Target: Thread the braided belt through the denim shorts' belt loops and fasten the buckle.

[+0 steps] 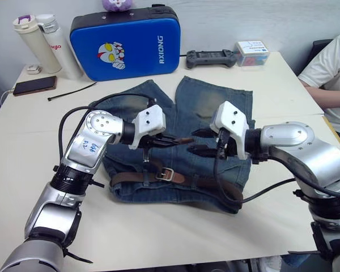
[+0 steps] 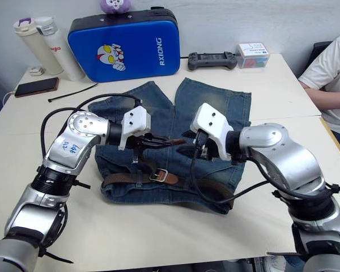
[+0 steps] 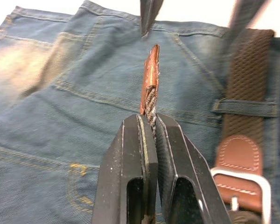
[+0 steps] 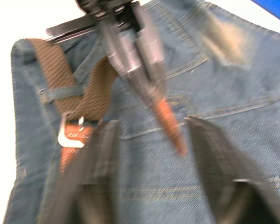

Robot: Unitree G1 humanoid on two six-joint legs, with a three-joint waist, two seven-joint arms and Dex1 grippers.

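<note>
Both arms reach in over the shorts (image 1: 209,107) spread flat on the table (image 1: 158,238), forearms bent inward so the grippers face each other. The left gripper (image 3: 151,122) has its jaws clamped on the belt's (image 1: 184,178) tan tip (image 3: 150,77), holding it up off the denim. The right gripper (image 4: 149,128) sits just beside that tip, jaws spread wide around it, gripping nothing. The rest of the belt lies along the waistband, under a belt loop (image 3: 245,107), buckle (image 1: 164,174) unfastened.

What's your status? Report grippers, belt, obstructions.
Left gripper shut on braided belt tip, above denim shorts. Right gripper open, facing tip. Buckle unfastened. Nothing between them.
</note>
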